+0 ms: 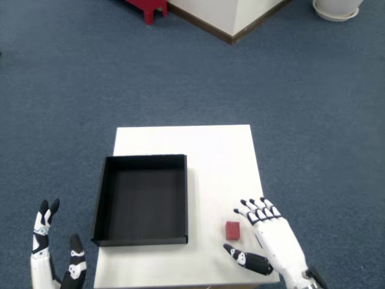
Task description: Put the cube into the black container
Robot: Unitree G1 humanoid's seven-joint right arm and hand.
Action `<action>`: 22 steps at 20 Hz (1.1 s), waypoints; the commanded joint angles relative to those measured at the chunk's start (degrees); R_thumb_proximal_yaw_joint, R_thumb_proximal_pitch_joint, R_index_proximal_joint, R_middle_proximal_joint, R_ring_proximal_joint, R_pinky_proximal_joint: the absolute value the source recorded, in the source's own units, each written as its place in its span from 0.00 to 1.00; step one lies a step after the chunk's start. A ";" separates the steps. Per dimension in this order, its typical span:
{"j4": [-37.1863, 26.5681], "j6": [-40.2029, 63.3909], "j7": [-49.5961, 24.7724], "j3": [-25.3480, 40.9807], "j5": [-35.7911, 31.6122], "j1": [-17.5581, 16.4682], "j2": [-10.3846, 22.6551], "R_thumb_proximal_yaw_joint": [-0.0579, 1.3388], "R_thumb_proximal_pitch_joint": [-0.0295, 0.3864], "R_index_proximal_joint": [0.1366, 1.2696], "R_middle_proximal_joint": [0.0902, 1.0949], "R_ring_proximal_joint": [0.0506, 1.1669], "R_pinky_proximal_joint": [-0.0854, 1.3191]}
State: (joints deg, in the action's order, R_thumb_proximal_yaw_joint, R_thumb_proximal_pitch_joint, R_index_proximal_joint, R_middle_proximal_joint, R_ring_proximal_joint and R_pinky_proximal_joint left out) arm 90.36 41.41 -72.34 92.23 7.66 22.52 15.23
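A small red cube lies on the white table, to the right of the black container and near the table's front edge. The container is a shallow open tray with nothing inside. My right hand rests just right of the cube, open, with its fingers spread beyond the cube and its thumb in front of it. Nothing is held. The hand and cube stand slightly apart.
The left hand hovers off the table's left front corner over blue carpet. A red stool, a white plinth corner and a white pot base stand far back.
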 commanded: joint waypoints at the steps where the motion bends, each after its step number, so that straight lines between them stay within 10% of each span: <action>1: 0.42 -1.08 0.88 -1.41 -2.53 1.57 1.53 0.46 0.11 0.23 0.10 0.15 0.06; 22: -6.09 -8.54 8.18 -3.09 -4.04 0.76 3.10 0.46 0.15 0.25 0.11 0.15 0.06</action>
State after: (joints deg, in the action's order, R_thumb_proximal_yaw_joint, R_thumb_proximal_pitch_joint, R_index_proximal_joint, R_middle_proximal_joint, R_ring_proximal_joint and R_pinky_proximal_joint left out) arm 84.36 33.15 -62.90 89.45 4.77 21.27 17.27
